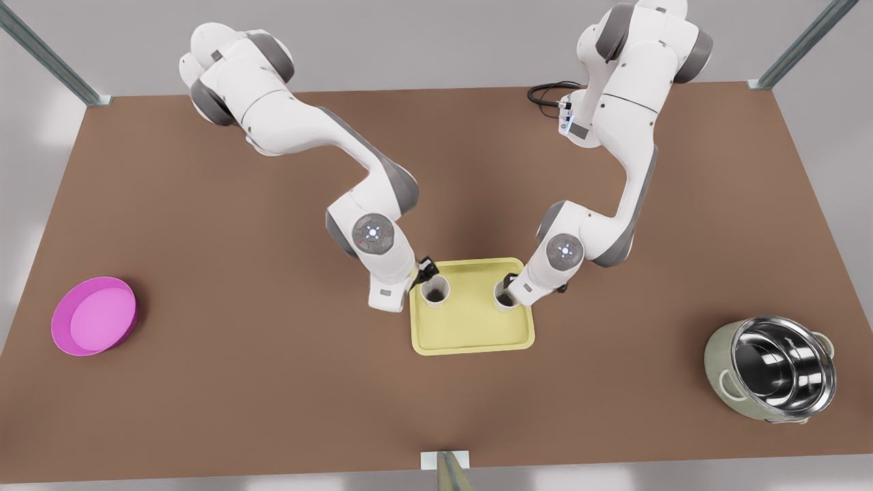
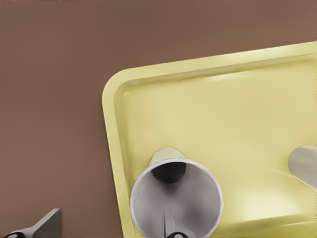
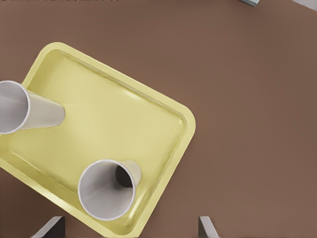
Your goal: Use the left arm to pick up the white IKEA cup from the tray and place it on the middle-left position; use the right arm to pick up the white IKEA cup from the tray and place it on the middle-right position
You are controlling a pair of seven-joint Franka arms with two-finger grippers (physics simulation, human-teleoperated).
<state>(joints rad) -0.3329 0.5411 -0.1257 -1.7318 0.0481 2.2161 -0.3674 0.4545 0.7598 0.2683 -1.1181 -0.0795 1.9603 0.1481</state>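
Both cups stand upright on the yellow tray, none placed yet. Left gripper is spread wide, one finger inside the left cup and the other outside it. Right gripper is wide too, at the right cup. Risk: the cups are thin, smooth and tapered, so an off-centre pinch could tip one or let it slip. The tray's low glossy rim could catch a base.
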